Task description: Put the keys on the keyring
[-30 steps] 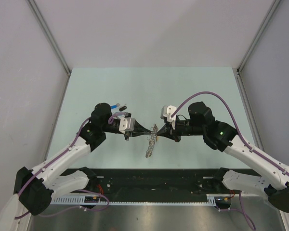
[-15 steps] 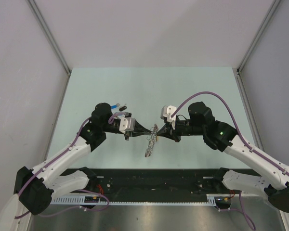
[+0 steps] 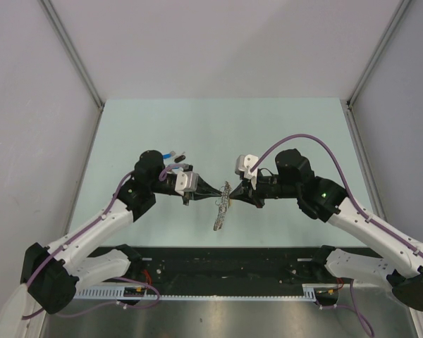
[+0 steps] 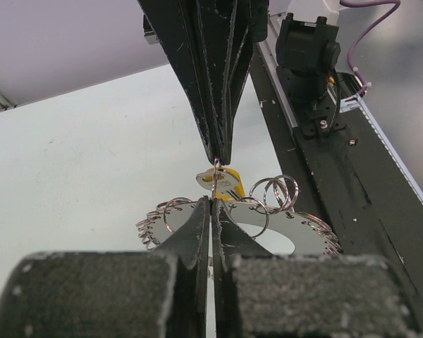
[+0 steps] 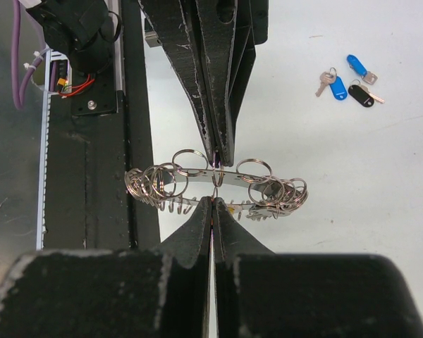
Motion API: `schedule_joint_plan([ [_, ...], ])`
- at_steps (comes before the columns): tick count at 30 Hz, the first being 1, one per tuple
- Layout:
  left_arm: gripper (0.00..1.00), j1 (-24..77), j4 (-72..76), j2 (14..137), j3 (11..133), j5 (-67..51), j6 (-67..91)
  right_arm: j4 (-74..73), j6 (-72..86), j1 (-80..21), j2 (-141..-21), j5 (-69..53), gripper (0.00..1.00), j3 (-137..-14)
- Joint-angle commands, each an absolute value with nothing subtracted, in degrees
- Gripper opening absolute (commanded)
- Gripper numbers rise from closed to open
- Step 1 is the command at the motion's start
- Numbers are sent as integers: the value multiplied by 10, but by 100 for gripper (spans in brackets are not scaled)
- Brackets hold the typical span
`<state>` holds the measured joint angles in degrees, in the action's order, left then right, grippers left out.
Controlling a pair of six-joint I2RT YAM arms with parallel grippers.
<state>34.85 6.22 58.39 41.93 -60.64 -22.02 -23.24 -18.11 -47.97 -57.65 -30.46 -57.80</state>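
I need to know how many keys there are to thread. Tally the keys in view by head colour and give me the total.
Blue keys: 2
Black keys: 1
Yellow keys: 1
Total: 4 keys

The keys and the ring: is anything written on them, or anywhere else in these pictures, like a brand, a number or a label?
No text can be read in any view.
Ring: bare metal, no marking shows.
Yellow key: plain head, nothing written that shows.
Blue and black keys: plain heads, too small to tell any stamp.
Robot arms: no label shows at this size.
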Motion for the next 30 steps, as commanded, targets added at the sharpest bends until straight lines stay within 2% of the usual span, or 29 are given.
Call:
schedule_joint_plan([
  [1,0,347,79,584,428,-633,-225,-201,-185,-483,-574,-310,0,-606],
  [19,0,358,57,594,442,-650,-232,-218,-196,-489,-598,-334,0,-621],
  [30,0,357,68,585,435,-630,-229,-249,-192,-492,-581,-277,0,-623],
])
